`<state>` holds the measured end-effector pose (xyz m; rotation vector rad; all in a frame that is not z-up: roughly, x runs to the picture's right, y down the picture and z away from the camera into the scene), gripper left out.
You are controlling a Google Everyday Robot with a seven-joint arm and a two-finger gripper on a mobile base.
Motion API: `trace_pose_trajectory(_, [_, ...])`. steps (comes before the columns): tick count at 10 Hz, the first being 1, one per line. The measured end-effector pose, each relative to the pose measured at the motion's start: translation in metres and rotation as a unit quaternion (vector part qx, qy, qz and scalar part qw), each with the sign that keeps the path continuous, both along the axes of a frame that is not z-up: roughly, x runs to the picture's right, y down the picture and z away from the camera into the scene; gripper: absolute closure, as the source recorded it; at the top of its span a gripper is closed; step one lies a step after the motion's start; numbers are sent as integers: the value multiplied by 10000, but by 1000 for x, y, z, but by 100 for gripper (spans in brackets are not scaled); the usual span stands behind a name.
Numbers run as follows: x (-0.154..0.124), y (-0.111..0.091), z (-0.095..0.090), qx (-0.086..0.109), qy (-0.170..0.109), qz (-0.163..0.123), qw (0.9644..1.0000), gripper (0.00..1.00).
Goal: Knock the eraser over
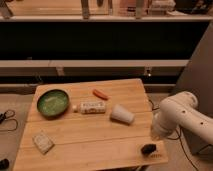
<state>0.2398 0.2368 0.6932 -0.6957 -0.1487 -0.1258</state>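
We are seeing the pale, blocky eraser (43, 141) lying flat near the wooden surface's (90, 135) front-left corner, well apart from our white end effector (148, 148) hovering front-right, its opening untellable, a tipped white cup (121, 114) lying between.

The arm (187, 117) is cased in smooth, glossy white shells with small dark dots along them. Up and to the right of the gripper (148, 148) sits a fat, rounded elbow (180, 102), almost ball-shaped. From it one thick white link runs off to the right edge, and a shorter one tapers down to a blunt white end, the gripper. Below the gripper lies a separate object, small, black and matt, a dark lump at the front right corner of the table (100, 137).
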Motion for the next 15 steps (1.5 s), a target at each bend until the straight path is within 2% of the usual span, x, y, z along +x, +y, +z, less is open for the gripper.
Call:
trace_pose_trajectory(1, [-2, 6, -1, -35, 4, -33, 10000, 99])
trace_pose_trajectory(6, [-16, 27, -1, -132, -170, -155, 9996, 99])
trace_pose_trajectory(7, [-34, 38, -8, -112, -337, -333, 9988, 99])
trace_pose_trajectory(8, [-43, 43, -9, -82, -378, -417, 9984, 99])
trace_pose_trajectory(10, [-56, 42, -3, -50, -466, -510, 9976, 99])
trace_pose_trajectory(13, [-97, 48, -7, 37, -702, -746, 9947, 99])
trace_pose_trajectory(15, [-114, 51, -8, 100, -839, -902, 9923, 99])
